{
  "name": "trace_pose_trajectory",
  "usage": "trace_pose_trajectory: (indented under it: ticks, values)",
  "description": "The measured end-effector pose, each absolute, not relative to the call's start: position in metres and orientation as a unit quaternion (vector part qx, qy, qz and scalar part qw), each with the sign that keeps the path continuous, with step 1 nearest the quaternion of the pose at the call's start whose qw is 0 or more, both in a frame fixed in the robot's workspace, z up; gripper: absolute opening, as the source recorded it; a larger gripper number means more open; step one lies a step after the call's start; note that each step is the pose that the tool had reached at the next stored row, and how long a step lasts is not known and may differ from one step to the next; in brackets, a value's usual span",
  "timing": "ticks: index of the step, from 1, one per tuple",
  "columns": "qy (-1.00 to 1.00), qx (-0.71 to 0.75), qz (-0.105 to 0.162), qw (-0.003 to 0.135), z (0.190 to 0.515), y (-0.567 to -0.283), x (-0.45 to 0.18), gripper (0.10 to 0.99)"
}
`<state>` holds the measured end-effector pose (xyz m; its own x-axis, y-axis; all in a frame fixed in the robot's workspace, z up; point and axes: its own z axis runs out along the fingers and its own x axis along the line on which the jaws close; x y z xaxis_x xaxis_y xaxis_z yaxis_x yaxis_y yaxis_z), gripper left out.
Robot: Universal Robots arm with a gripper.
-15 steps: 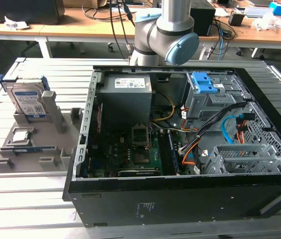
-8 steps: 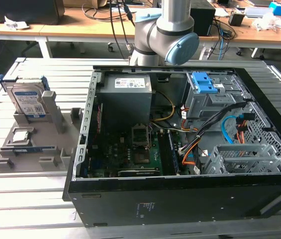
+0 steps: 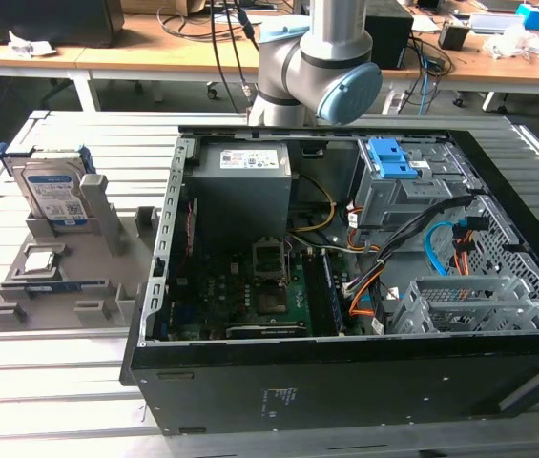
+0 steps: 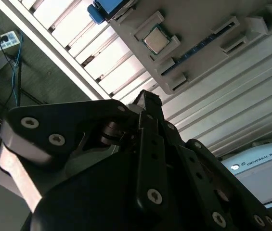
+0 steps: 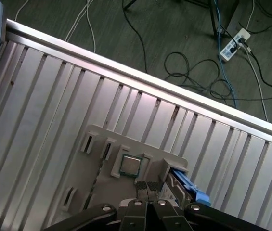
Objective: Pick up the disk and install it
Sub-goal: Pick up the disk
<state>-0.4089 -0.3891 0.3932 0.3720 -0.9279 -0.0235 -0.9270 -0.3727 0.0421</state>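
1. Disk [image 3: 55,196]: stands on edge in a grey holder [image 3: 126,262] at the upper left of the exterior view. It is on the slatted table [image 3: 59,401], outside the open computer case [image 3: 345,382], and nothing touches it.
2. Gripper [image 5: 147,185]: in the first wrist view it hangs well above the holder. It holds nothing and its fingers seem pressed together, though only their tips show.
3. Processor chip [image 5: 130,165]: lies flat in a pocket of the same holder, just beside the disk.
4. Arm [image 3: 317,57]: upper centre of the exterior view, behind the case.
5. Risk, pickup: coming down with the fingers together would strike the disk's upper edge and tip it. A small sideways error would reach the chip instead.
6. Risk, installation: cables [image 3: 420,224] drape beside the grey cage [image 3: 393,196], right of centre. They could snag the disk on its way in.
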Motion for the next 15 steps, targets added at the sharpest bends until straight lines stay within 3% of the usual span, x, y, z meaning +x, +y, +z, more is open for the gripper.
trace_pose_trajectory:
  ticks: [15]
  values:
    - [-0.525,0.851,-0.021,0.012,0.3932,-0.3891,-0.4089,0.106]
